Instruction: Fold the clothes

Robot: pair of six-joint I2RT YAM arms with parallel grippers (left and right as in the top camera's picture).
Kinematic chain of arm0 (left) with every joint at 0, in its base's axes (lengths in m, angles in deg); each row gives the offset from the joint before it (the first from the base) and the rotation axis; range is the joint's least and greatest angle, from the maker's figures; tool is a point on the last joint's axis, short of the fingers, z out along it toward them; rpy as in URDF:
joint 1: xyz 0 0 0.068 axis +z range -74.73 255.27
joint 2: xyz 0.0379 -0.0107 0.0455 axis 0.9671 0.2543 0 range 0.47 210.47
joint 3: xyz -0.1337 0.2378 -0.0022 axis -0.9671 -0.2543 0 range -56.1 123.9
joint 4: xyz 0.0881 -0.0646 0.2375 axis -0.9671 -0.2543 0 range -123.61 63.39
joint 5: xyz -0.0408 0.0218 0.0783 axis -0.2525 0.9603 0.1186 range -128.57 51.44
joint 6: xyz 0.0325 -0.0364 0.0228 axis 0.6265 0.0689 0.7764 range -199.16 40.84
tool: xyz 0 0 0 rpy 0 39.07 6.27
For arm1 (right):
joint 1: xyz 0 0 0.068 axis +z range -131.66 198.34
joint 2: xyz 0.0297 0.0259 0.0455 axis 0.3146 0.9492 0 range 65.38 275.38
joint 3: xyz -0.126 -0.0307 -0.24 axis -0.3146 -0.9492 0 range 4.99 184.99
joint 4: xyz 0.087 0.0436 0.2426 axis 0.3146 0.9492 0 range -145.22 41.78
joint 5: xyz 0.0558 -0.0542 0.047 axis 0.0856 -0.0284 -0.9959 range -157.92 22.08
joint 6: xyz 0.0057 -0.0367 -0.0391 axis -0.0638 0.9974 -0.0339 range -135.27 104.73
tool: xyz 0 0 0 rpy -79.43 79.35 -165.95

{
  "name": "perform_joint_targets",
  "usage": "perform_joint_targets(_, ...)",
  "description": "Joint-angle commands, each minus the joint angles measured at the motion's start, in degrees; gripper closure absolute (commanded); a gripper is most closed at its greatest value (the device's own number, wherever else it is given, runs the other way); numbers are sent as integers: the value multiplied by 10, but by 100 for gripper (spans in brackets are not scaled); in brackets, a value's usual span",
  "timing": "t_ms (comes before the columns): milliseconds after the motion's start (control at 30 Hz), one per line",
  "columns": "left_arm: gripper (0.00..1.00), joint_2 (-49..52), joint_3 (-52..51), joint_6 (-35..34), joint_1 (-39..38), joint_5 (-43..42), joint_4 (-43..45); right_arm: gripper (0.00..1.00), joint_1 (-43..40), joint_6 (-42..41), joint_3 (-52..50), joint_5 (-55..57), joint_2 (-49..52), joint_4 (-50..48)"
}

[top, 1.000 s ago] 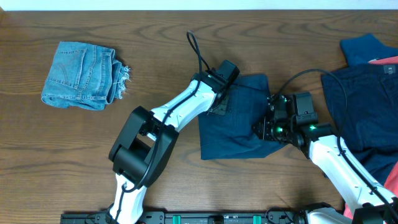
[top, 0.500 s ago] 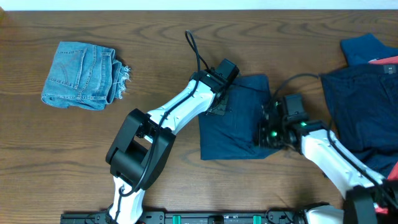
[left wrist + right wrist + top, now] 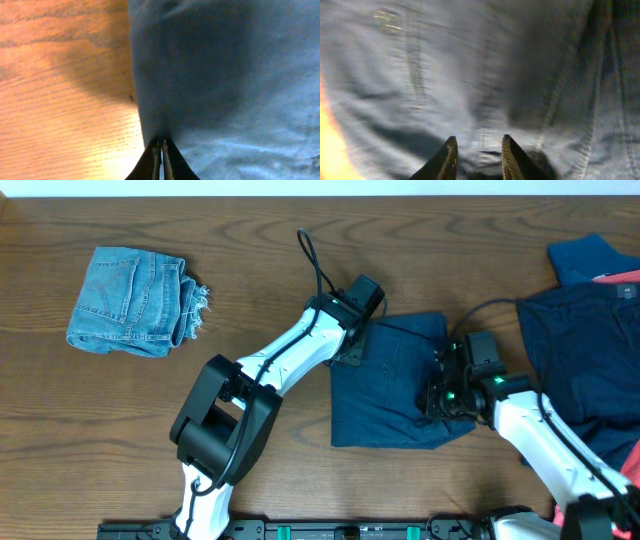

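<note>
Sliding rightward — navy shorts point(image 3: 395, 390) (left end effector point(image 3: 161, 152) closed).

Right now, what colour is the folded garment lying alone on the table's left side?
Light blue: frayed denim shorts, best seen in the overhead view.

Clothes pile point(image 3: 585, 355) cut off at right edge, navy shorts point(image 3: 480, 75) blurred (seams smeared), left pincer point(image 3: 161, 145) base cropped.

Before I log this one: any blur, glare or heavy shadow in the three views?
Overhead: sharp and even, soft arm shadows on the table. Left wrist: warm glare on the wood, a dark shadow across the navy shorts. Right wrist: cloth smeared and soft, orange glow at the left edge, right fingers crisper.
</note>
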Motion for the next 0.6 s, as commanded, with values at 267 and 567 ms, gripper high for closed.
perform_joint_targets(267,79,-92,3,-1,58,-49,-37,96,8,-9,10,-22,-41,47)
perform_joint_targets(567,91,-130,-4,-1,63,-230,-119,99,10,-108,-38,27,33,1)
